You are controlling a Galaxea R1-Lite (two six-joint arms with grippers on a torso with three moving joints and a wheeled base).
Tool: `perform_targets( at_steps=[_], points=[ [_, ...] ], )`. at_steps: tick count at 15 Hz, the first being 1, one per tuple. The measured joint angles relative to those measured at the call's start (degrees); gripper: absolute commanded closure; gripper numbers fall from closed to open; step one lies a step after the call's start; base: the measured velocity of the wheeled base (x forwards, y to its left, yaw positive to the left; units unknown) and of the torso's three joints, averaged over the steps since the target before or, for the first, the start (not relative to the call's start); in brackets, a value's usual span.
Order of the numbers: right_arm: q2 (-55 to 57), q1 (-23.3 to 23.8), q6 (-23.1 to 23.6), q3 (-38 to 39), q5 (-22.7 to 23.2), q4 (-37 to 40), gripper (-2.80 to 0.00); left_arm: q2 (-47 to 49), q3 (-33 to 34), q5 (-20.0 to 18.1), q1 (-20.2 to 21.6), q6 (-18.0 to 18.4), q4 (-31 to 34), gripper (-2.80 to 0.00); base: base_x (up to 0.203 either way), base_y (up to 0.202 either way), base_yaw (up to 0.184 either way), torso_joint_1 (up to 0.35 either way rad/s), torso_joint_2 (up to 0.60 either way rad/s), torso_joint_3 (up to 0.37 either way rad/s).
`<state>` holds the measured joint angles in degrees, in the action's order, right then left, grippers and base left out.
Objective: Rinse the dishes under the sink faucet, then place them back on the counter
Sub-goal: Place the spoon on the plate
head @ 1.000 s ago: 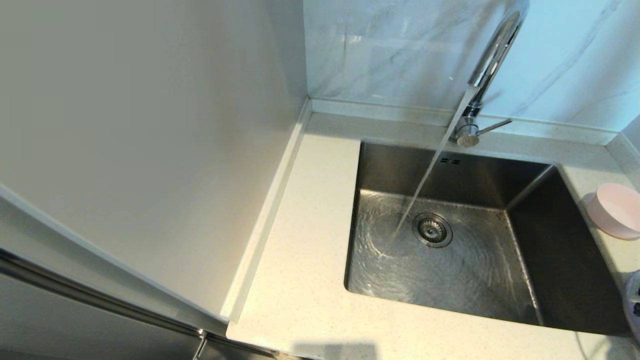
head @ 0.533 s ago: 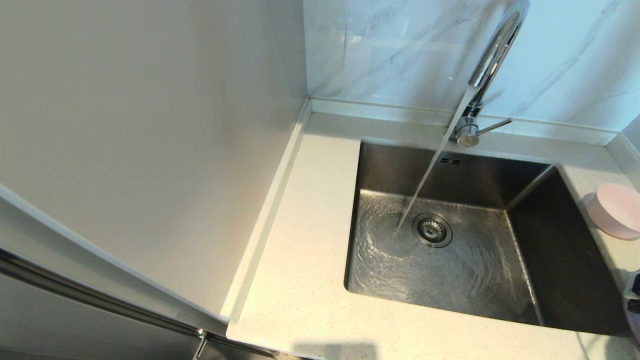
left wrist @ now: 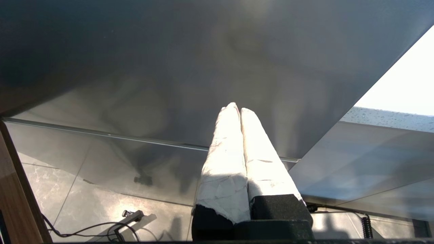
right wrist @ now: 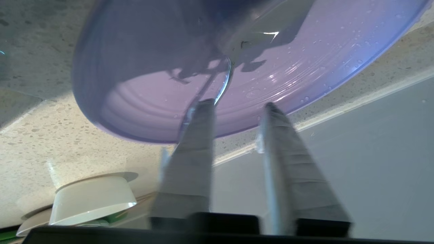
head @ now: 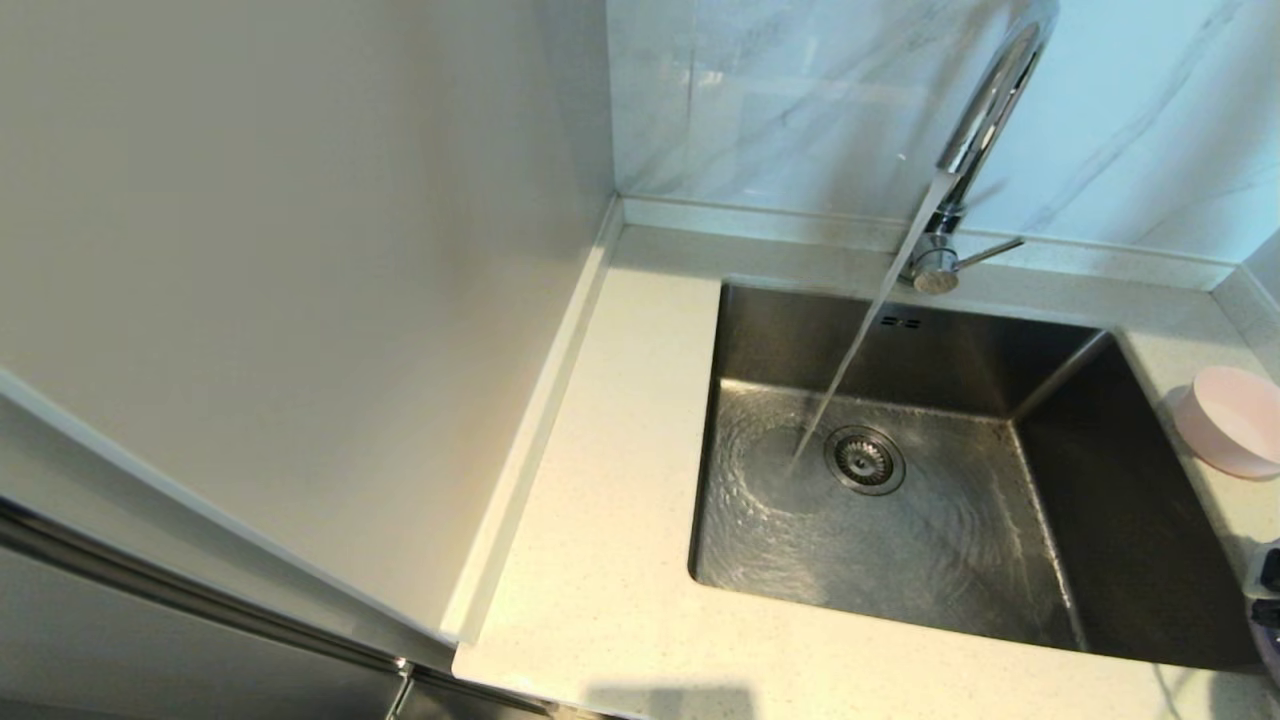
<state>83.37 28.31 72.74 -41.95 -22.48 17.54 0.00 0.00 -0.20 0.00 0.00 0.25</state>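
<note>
A lavender plate (right wrist: 152, 101) lies on the speckled counter (right wrist: 51, 128), wet with drops. A thin silver spoon (right wrist: 223, 81) rests in it, its handle running down beside one finger (right wrist: 200, 142) of my right gripper (right wrist: 239, 104). That gripper is open just above the plate's rim, with nothing between its fingers. The pale pink bowl (head: 1232, 420) sits on the counter (head: 600, 560) right of the sink (head: 760, 340). Water (head: 850, 360) runs from the chrome faucet (head: 985, 110) into the basin. My left gripper (left wrist: 235, 108) is shut and empty, low by a grey cabinet front.
A round drain strainer (head: 865, 460) sits in the sink floor. A tall pale panel (head: 300, 300) walls off the counter's left side. A white bowl (right wrist: 91, 200) stands upright on the counter near the plate. Part of my right arm (head: 1268, 610) shows at the right edge.
In the head view the bit of my right arm at the right edge has shifted slightly. The water keeps running and the pink bowl has not moved.
</note>
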Motion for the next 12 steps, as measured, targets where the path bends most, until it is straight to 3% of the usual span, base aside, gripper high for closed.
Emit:
perform_targets(
  at_steps=[6, 12],
  points=[
    [-0.16, 0.07, -0.44, -0.69, 0.48, -3.21, -2.80, 0.00, 0.00, 0.00, 0.00, 0.00, 0.02, 0.00, 0.000, 0.000, 0.000, 0.000, 0.00, 0.000],
    [-2.66, 0.49, -0.90, -6.04, 9.84, -3.09, -2.80, 0.00, 0.00, 0.00, 0.00, 0.00, 0.02, 0.00, 0.000, 0.000, 0.000, 0.000, 0.00, 0.000]
  ],
)
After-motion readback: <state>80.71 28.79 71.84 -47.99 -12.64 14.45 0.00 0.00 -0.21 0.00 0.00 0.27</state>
